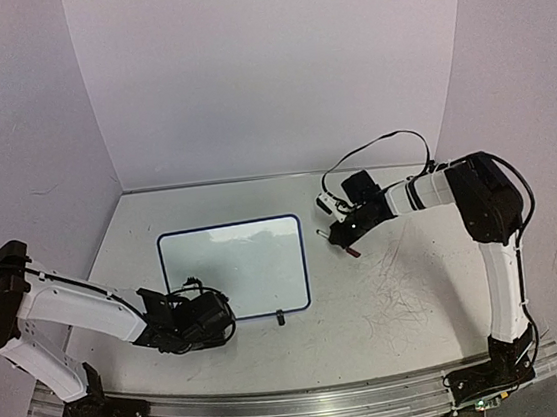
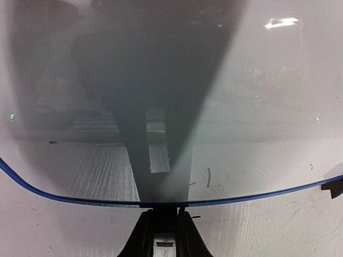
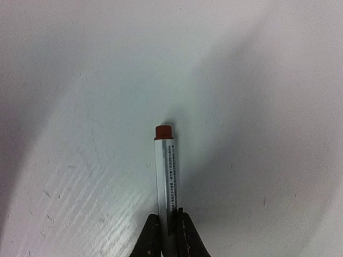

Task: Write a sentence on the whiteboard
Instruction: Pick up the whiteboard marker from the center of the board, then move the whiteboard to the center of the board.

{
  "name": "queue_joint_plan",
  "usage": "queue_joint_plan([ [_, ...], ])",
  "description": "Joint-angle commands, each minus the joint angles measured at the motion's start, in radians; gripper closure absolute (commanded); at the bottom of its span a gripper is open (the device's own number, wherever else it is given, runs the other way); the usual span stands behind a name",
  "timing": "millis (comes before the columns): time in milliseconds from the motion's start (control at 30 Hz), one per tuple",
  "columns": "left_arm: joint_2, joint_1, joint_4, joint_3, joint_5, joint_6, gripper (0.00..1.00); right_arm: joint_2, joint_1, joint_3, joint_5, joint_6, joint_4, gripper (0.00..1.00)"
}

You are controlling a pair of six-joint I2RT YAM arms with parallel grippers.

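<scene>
The whiteboard (image 1: 254, 262) lies flat left of the table's middle, white with a thin blue frame. No sentence is in view on it; only a short dark stroke (image 2: 208, 176) shows near its front edge. My left gripper (image 1: 213, 318) (image 2: 164, 225) is shut on the whiteboard at its near edge, the fingers pinching a dark block under the blue frame (image 2: 257, 196). To the right of the board, my right gripper (image 1: 345, 236) (image 3: 170, 227) is shut on a silver marker (image 3: 165, 171) with a red end (image 3: 163, 131), held over the bare table. The marker (image 1: 352, 250) is apart from the board.
A small black foot (image 1: 280, 317) (image 2: 335, 187) sticks out from the board's near edge. Faint scribbles (image 1: 400, 305) mark the table (image 1: 424, 333) on the right. White backdrop walls close the back and sides. A metal rail (image 1: 300, 397) runs along the near edge.
</scene>
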Motion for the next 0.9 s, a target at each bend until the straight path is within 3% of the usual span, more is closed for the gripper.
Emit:
queue_joint_plan([
  [0,0.054,-0.001,0.040,0.102,-0.025,0.047,1.00,-0.129,0.002,-0.113,0.036,0.110,0.115,1.00],
  [300,0.177,-0.043,0.040,0.250,-0.044,0.042,1.00,-0.417,-0.012,-0.362,0.218,0.359,0.266,1.00],
  [633,0.373,-0.091,0.039,0.469,-0.040,0.060,1.00,-0.985,-0.057,-0.651,0.533,0.483,0.234,1.00],
  [867,0.498,-0.111,0.039,0.610,-0.018,-0.016,1.00,-1.321,-0.059,-0.692,0.517,0.468,0.115,1.00],
])
